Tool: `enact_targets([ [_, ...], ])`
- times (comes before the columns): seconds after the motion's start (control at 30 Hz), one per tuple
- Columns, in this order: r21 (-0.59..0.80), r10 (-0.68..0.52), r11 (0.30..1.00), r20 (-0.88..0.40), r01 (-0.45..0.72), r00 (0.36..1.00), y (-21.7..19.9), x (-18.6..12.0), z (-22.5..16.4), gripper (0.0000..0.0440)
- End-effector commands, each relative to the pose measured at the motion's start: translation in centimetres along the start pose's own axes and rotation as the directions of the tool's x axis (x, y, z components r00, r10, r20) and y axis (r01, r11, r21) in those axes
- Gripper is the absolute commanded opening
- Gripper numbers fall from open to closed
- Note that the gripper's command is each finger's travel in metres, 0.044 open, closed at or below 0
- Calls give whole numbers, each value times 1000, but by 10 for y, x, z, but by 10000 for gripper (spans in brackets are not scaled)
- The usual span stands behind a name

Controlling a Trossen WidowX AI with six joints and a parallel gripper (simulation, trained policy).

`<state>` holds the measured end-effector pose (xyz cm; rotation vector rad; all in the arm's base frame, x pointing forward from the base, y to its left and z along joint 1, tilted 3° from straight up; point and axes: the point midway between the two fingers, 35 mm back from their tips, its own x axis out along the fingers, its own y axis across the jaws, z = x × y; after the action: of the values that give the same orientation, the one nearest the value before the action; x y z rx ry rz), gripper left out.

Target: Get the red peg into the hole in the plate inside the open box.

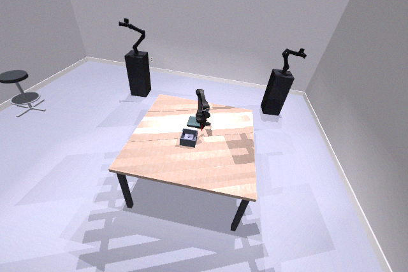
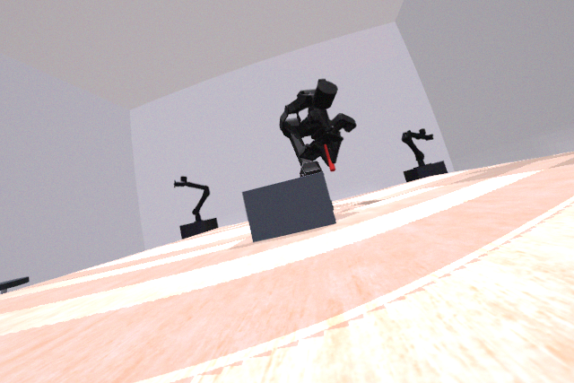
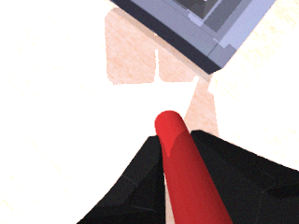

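My gripper (image 1: 201, 125) (image 2: 330, 161) (image 3: 174, 136) is shut on the red peg (image 1: 201, 128) (image 2: 328, 154) (image 3: 189, 179). The peg is held above the table, leaning a little in the exterior view, its lower end sticking out past the fingertips. The dark, open-topped box (image 1: 187, 142) (image 2: 290, 208) (image 3: 191, 41) stands on the table. The gripper and peg are outside it, behind and to the right of it in the top view. The pale plate (image 1: 186, 137) shows at the box bottom with a dark spot in its middle. In the exterior view the wall hides the inside.
A flat dark teal base (image 1: 193, 121) lies at the arm's foot, behind the box. The box walls stand up between the peg and the plate. The wooden table (image 1: 158, 164) carries these things. Two other arms on black pedestals and a stool stand away from the table.
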<state>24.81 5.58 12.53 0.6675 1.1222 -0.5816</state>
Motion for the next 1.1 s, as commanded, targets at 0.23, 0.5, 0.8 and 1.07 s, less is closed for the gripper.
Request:
enact_targets([
  [0.23,51,-30,998,50,27,998,-7,2,48,0],
  [0.5,97,-46,994,69,39,997,-14,12,74,0],
  [0.8,149,-59,988,77,47,995,-21,29,100,2],
  [1.07,182,-68,982,60,56,996,-27,43,116,9],
])
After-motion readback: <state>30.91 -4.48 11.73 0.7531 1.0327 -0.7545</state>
